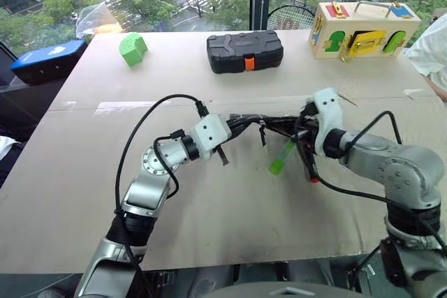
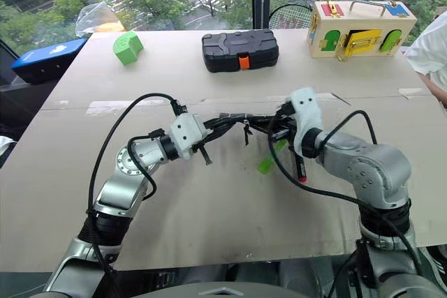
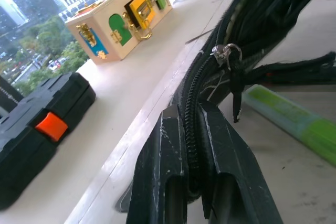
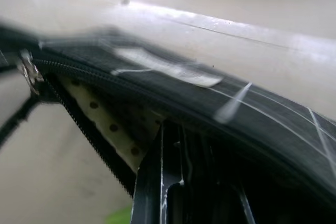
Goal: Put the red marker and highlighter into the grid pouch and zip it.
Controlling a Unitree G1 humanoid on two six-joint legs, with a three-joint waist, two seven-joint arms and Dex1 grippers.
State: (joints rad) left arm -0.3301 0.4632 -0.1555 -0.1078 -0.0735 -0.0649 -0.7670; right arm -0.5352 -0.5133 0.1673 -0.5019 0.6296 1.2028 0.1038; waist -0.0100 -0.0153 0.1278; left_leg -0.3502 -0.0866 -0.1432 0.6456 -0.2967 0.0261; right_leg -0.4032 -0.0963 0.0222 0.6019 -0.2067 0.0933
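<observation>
The flat black fabric grid pouch with white lines (image 2: 241,125) is held off the tan tabletop (image 1: 209,207), stretched between the two grippers. The left gripper (image 3: 190,145) is closed tightly on one end of the pouch, its two black fingers (image 3: 163,161) pinching the fabric with the zipper teeth running out between them. The metal zipper pull (image 3: 226,55) is seen just ahead of those jaws, along the pouch edge. The right gripper (image 4: 178,182) is clamped on the opposite end of the pouch, where the mouth gapes and a pale dotted lining (image 4: 107,124) is exposed just beside its jaws. The stubby light-green highlighter (image 1: 281,158) lies on the table below the pouch, between the two sets of jaws and nearer the right one. The slim black red-capped marker (image 1: 311,169) is seen just below the right jaws; whether it touches the pouch cannot be told. Well beyond both jaws rest a black hard plastic case with orange latch (image 1: 244,51) and a wooden latch box (image 1: 363,30).
</observation>
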